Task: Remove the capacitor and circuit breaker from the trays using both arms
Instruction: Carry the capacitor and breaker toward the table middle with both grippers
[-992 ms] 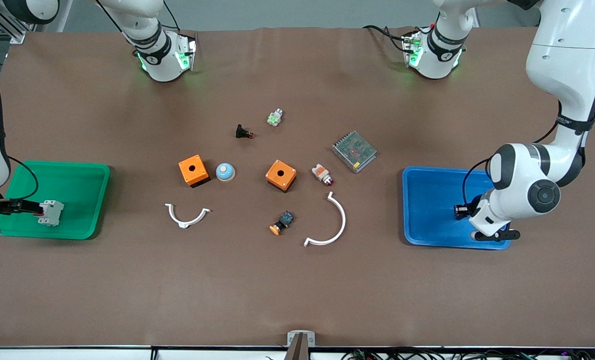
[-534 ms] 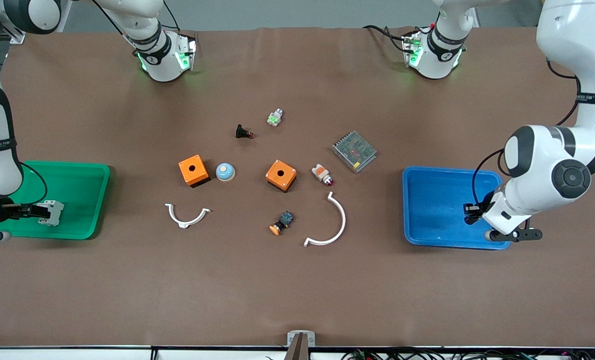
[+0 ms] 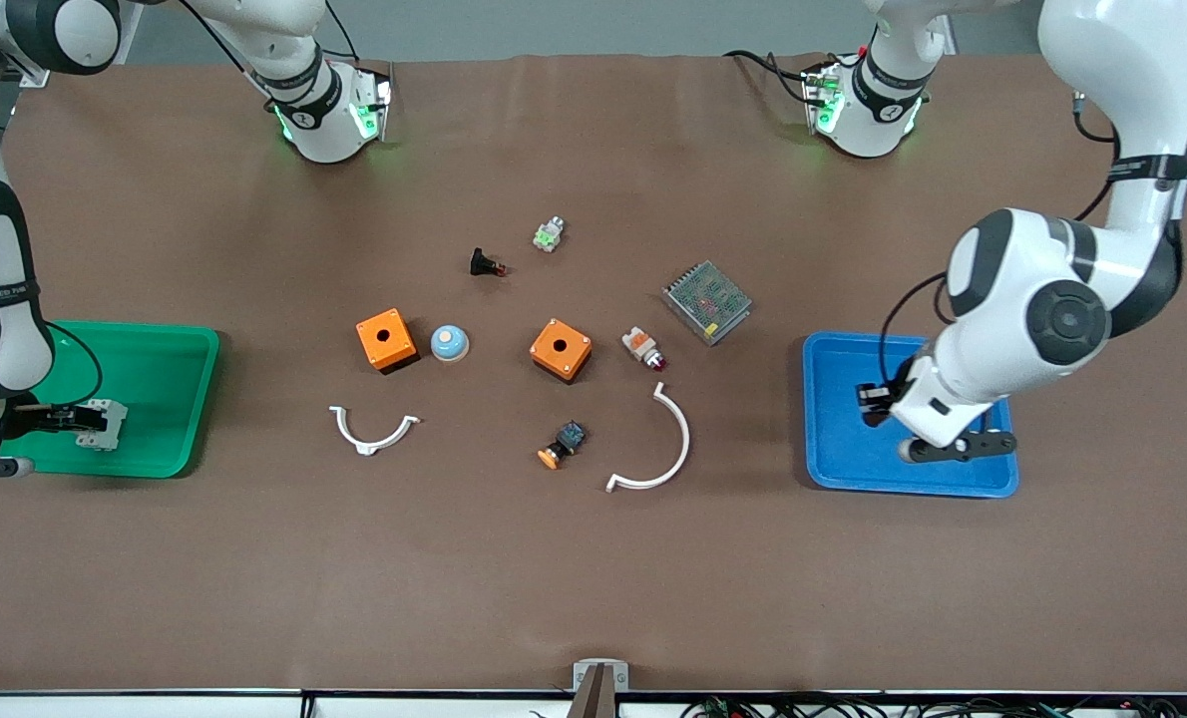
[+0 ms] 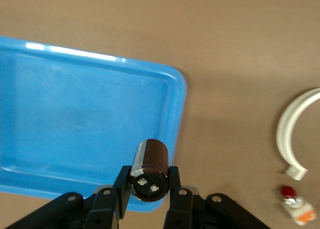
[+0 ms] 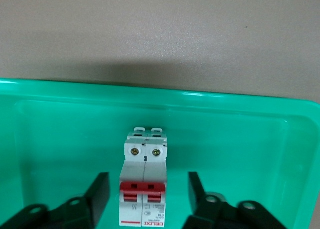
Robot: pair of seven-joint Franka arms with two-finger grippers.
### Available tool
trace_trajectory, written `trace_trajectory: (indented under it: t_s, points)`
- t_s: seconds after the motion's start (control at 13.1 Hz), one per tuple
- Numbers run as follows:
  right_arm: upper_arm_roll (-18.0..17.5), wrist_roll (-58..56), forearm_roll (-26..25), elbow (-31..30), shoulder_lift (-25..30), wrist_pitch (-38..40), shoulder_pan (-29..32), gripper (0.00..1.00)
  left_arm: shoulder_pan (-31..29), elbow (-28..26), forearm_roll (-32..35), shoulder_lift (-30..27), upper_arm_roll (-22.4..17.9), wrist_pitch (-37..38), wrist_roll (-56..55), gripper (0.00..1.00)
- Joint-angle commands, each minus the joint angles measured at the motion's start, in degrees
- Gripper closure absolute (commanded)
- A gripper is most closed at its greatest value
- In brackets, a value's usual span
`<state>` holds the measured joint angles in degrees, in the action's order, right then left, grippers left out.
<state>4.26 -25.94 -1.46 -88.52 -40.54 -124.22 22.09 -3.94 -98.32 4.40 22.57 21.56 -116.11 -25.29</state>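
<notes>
A: Front view first. Where is the breaker (image 3: 100,423)?

B: It lies in the green tray (image 3: 170,344) at the right arm's end of the counter (image 3: 593,578), in the part of the tray nearer the front camera. The right tool (image 3: 60,420) is at it, low in the tray.

A: Is that tool pinching it?

B: No. In the right wrist view the breaker (image 5: 144,191) sits between the two fingers (image 5: 97,191) with a clear gap on each side, so the right tool (image 5: 147,194) is spread and not touching it. The red levers face up, and the green tray (image 5: 240,104) wall runs just past its screw end.

A: And the capacitor?

B: The left wrist view shows it best. The capacitor (image 4: 149,169) is a dark cylinder pinched between the fingers (image 4: 173,181) of the left tool (image 4: 148,181), its two-terminal end toward the camera, held over the blue tray (image 4: 75,114) near a corner of it. In the front view the left tool (image 3: 873,404) is over the blue tray (image 3: 953,484) at the left arm's end of the counter; the capacitor itself is too small to pick out there.

A: What else is on the counter?

B: Between the trays lie two orange boxes (image 3: 386,340) (image 3: 561,349), a small blue dome (image 3: 449,343) beside the first, and two white curved pieces (image 3: 372,431) (image 3: 658,444) nearer the front camera
</notes>
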Motion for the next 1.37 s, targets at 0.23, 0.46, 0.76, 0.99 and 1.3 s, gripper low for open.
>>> trace_trajectory:
  t_s: [0.23,0.46,0.76,0.99,1.3]
  points:
    - [-0.83,-0.60,-0.12,-0.34,0.28,-0.06,0.59,0.60,10.95,4.43,0.17,5.00,1.90,-0.17,-20.91,1.00]
    - [-0.83,-1.39,-0.12,-0.34,0.46,0.55,0.41,0.71,17.10,13.81,0.26,13.69,1.38,-0.26,-30.41,1.00]
    - [-1.10,-2.18,-0.12,0.36,1.77,5.63,-0.90,0.73,25.45,20.71,0.43,21.36,-3.62,-6.65,-34.91,1.00]
    - [-1.01,-1.75,-0.74,0.45,7.30,12.22,-3.88,0.74,30.39,20.80,0.43,24.61,-7.40,-12.02,-37.28,1.00]
    - [-0.92,4.99,-0.91,0.01,14.85,22.85,-9.41,0.75,31.54,20.71,0.52,27.61,-8.38,-15.73,-37.73,0.90]
